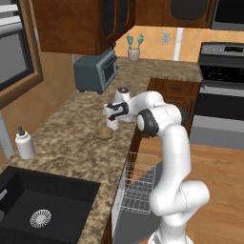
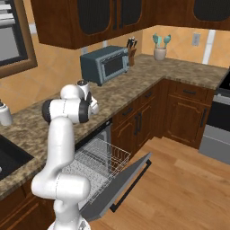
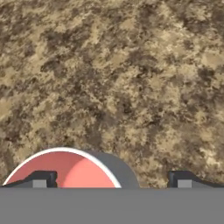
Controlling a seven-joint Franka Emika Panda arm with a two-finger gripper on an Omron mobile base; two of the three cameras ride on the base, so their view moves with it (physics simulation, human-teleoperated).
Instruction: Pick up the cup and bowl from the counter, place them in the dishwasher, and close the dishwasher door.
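The step in hand was the first pick: the claw (image 3: 111, 183) hung directly over the cup (image 3: 65, 168), jaws spread wide and holding nothing. In the hand view the cup's reddish-pink top and white rim sat at the lower left, over the left fingertip (image 3: 40, 180) rather than midway between the two tips, so the claw looked off-centre. By my judgement the next move called for a small sideways shift to bring the cup between the jaws, then a straight descent and a close on the cup's wall.

The cup (image 1: 112, 124) stood on the granite counter (image 1: 71, 128) near its front edge, mostly hidden under the hand. The tan bowl (image 1: 104, 133) sat just beside it on the sink side, untouched. Below the counter edge the dishwasher door (image 2: 121, 186) hung open and the white wire rack (image 2: 96, 159) was drawn out, with nothing in it that I could see.

The arm rose from the base beside the rack, bent sharply at the elbow, and reached its forearm over the counter, wrist turned so the claw pointed down at the counter.
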